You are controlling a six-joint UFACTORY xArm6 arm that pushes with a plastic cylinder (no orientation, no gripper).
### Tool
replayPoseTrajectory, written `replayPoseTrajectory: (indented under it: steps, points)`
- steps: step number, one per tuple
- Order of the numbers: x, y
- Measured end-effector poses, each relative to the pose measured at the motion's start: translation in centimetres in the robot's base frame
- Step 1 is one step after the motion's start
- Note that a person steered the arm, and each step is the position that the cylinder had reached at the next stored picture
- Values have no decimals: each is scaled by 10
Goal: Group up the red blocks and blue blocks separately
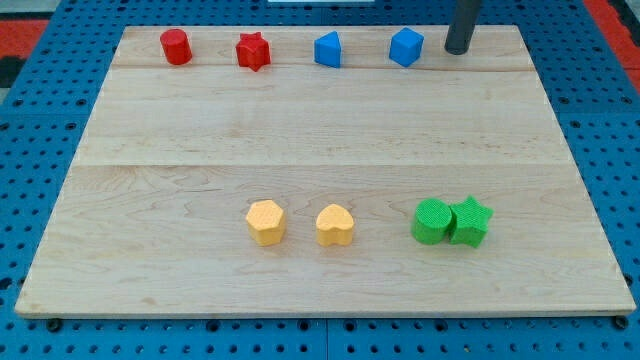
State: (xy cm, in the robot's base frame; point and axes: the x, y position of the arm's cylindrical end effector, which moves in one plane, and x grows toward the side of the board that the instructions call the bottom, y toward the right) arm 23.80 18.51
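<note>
A red cylinder [176, 47] and a red star [253, 51] sit apart near the view's top left of the wooden board [320, 130]. A blue triangle block [328, 50] and a blue hexagon-like block [406, 47] sit apart near the top, right of the red ones. My tip [457, 49] comes down from the view's top edge and rests just right of the blue hexagon-like block, a small gap between them.
Two yellow blocks, a hexagon [265, 222] and a heart [335, 225], sit apart near the view's bottom middle. A green round block [432, 221] touches a green star [470, 221] at the bottom right. Blue pegboard surrounds the board.
</note>
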Motion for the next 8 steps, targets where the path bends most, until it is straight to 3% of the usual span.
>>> replayPoseTrajectory:
  steps: [1,4,5,6,8]
  points:
    - [-5,-36]
    - [-8,-259]
    - [-8,-306]
    - [-8,-328]
    - [-12,-315]
